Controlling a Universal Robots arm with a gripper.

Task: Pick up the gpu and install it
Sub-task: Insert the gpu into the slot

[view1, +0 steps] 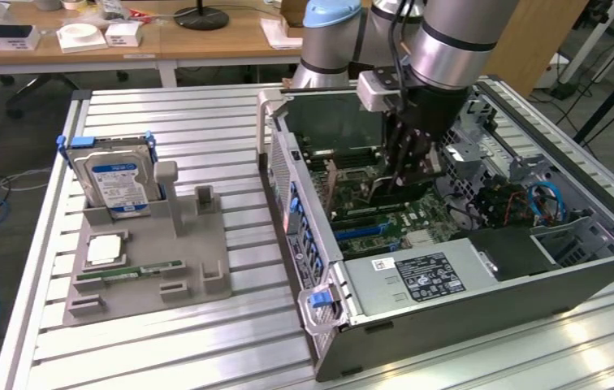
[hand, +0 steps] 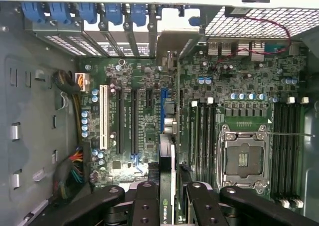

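The worktop is a silvery metal surface of long ribbed slats with dark grooves between them. A computer case lies on it on its side, its open face turned up. A grey moulded holder block sits flat on the slats at the exterior view's left of the case, near it but not touching, with a narrow strip of bare slats between them. More bare slats run in front of the case.
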